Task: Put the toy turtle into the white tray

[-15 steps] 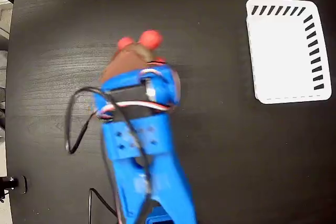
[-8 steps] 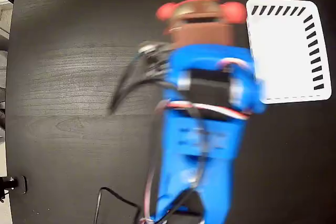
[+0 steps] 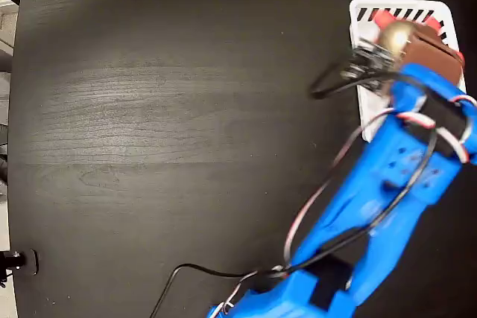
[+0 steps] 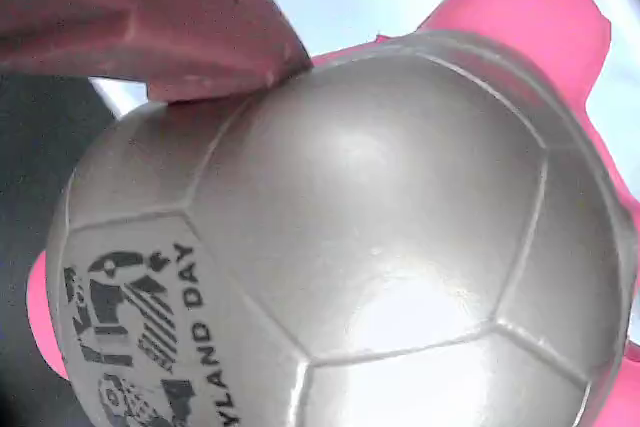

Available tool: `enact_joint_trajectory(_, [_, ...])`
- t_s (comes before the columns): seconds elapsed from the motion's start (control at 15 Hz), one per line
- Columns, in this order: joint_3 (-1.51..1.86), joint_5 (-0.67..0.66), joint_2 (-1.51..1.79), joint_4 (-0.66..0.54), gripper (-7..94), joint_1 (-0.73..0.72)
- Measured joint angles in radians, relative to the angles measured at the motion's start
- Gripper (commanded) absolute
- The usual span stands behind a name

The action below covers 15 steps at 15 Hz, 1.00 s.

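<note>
Your gripper [image 3: 406, 39] sits over the upper part of the white tray [image 3: 369, 121] at the right of the fixed view, closed around the toy turtle [image 3: 395, 35]; its brown jaws press on the shell from the far right side, and in the wrist view one reddish-brown finger [image 4: 150, 22] lies flat against the top left of the dome. You can see the turtle's shiny gold shell catching the light in the fixed view, with a red foot [image 3: 382, 18] poking out toward the tray's slotted top edge. Up close in the wrist view the toy turtle [image 4: 350, 237] fills nearly the whole picture: a pale metallic shell divided into panels, a dark printed mark with lettering at the lower left, and pink-red limbs showing at the upper right and at the left edge. Whether the turtle touches the tray floor or hangs above it, you cannot tell from either view. Behind the gripper, your blue arm [image 3: 380, 191] slants down from the tray toward the bottom edge of the fixed view, with black, red and white cables [image 3: 313, 199] looping along it and trailing onto the dark wood-grain tabletop [image 3: 149, 109]. The arm covers the tray's lower right portion, but its left rim and top edge show.
</note>
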Motion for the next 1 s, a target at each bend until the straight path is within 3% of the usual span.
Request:
enact_joint_trajectory(0.4, [-0.014,-0.052,-0.143,-0.023,2,0.041])
enact_joint_trajectory(0.67, [-0.009,-0.086,-0.143,-0.023,49,0.044])
enact_joint_trajectory(0.73, [0.008,-0.089,-0.143,-0.023,55,0.044])
enact_joint_trajectory(1.0, [0.052,-0.104,-0.143,-0.023,55,0.06])
